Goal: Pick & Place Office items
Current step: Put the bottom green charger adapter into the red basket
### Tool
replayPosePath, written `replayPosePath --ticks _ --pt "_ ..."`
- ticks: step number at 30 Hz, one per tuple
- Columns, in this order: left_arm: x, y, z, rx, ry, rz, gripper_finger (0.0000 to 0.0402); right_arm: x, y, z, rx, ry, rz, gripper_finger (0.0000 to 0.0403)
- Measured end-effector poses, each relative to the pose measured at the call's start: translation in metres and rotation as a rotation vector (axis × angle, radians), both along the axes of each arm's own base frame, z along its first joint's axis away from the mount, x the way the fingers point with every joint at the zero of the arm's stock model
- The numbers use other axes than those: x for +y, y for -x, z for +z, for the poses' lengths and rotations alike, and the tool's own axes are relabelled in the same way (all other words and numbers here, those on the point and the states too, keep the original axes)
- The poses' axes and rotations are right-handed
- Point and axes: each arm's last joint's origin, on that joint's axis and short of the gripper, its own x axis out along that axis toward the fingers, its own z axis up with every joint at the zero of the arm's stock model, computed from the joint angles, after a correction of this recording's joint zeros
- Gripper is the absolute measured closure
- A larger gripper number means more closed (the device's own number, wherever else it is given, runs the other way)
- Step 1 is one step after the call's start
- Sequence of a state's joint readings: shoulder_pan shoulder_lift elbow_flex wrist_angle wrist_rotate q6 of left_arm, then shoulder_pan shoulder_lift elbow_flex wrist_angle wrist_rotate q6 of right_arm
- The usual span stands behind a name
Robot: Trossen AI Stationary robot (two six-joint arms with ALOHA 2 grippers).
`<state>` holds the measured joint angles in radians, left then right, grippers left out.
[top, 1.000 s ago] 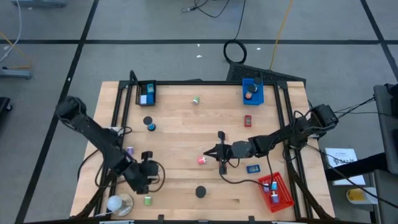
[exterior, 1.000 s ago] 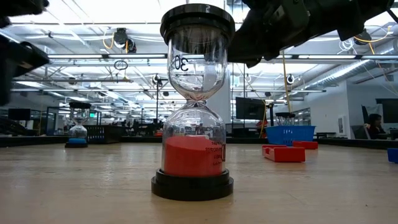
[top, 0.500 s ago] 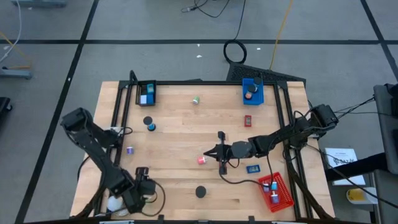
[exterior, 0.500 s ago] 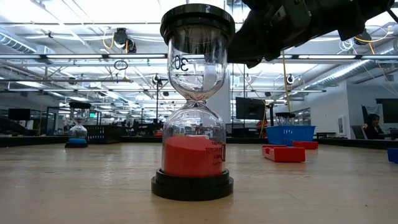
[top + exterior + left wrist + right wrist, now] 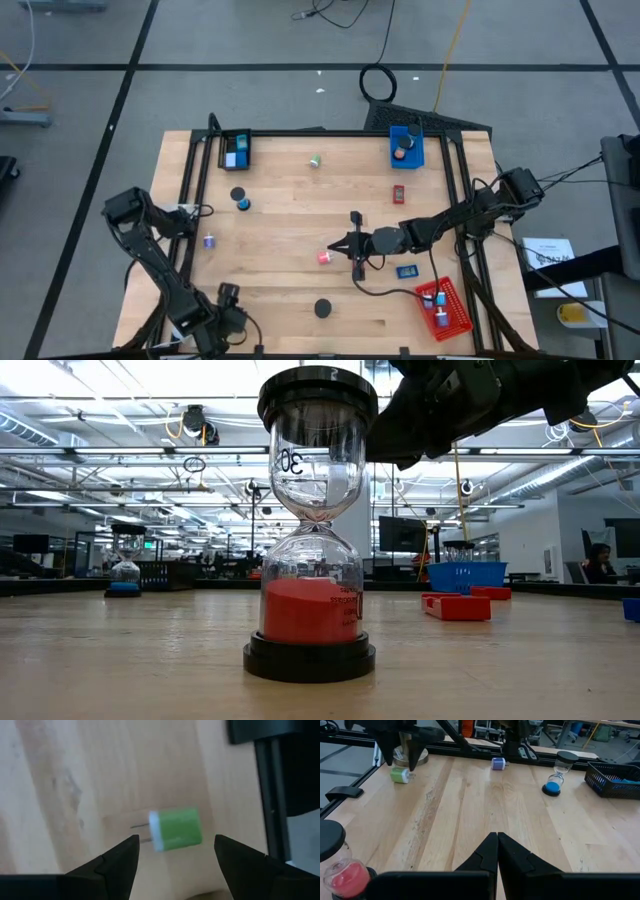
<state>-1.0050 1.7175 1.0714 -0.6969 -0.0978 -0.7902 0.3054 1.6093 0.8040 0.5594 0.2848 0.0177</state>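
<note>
Hovering at the near left corner of the table, the left gripper has its jaws spread, and the green plug adapter lies on the wood just ahead of them, in line with the gap but touched by neither finger. Its two prongs point off to one side, so it rests on its flank; I judge the jaws are spaced to close across its short body. In the right wrist view the same adapter sits beside the dark left arm, near a round tan object.

Farther out, mid-table, the right gripper waits with its jaws pressed together and nothing between them. A red sand timer stands close beside them, a purple item and a blue sand timer lie well beyond, and a black basket sits past those.

Compared with a second ago, the left arm has swung back toward the table's near edge, and its jaws have widened; the right arm has not moved.
</note>
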Motion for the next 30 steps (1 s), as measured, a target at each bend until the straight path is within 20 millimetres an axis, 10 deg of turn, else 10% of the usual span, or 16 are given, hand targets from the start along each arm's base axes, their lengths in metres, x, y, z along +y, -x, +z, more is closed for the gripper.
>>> replayPosePath --ticks 30 --pt "-0.006 -0.005 -0.021 -0.047 -0.054 0.095 0.0196 0.000 0.000 0.000 0.003 -0.003 -0.001 0.0399"
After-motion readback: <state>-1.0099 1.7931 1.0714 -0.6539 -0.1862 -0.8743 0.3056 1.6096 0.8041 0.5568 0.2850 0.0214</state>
